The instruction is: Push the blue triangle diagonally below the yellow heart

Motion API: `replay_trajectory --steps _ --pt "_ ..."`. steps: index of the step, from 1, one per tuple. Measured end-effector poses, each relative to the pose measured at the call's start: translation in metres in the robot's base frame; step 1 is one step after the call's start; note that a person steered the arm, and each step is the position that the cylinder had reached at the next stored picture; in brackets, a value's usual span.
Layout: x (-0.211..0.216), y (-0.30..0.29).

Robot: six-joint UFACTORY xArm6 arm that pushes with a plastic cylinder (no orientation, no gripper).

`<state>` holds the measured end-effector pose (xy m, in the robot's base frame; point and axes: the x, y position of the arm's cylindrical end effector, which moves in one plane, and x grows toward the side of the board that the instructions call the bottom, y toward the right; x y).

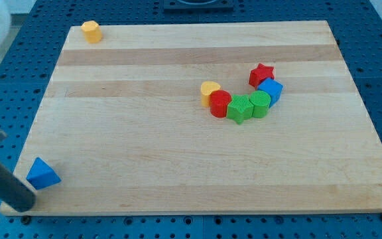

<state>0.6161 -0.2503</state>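
The blue triangle (42, 174) lies near the board's bottom left corner. The yellow heart (209, 91) lies right of the board's middle, touching a red block (220, 103). My dark rod comes in from the view's left edge and its tip (25, 204) rests at the board's bottom left corner, just below and left of the blue triangle, close to it or touching it. The heart is far up and to the right of the triangle.
A curved row runs right from the heart: the red block, a green block (241, 109), a second green block (260, 103), a blue block (270, 90) and a red star (261, 74). A yellow block (91, 31) sits at the top left corner of the wooden board (144, 146).
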Motion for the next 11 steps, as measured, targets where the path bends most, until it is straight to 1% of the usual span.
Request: replay_trajectory --steps 1,2,5,6,7,8,9,10,11 --pt "-0.026 0.021" --pt "-0.048 0.019" --pt "-0.051 -0.055" --pt "-0.071 -0.054" --pt "-0.103 -0.054" --pt "-0.130 -0.036" --pt "-0.126 -0.010" --pt "-0.100 -0.010" --pt "-0.090 0.001"
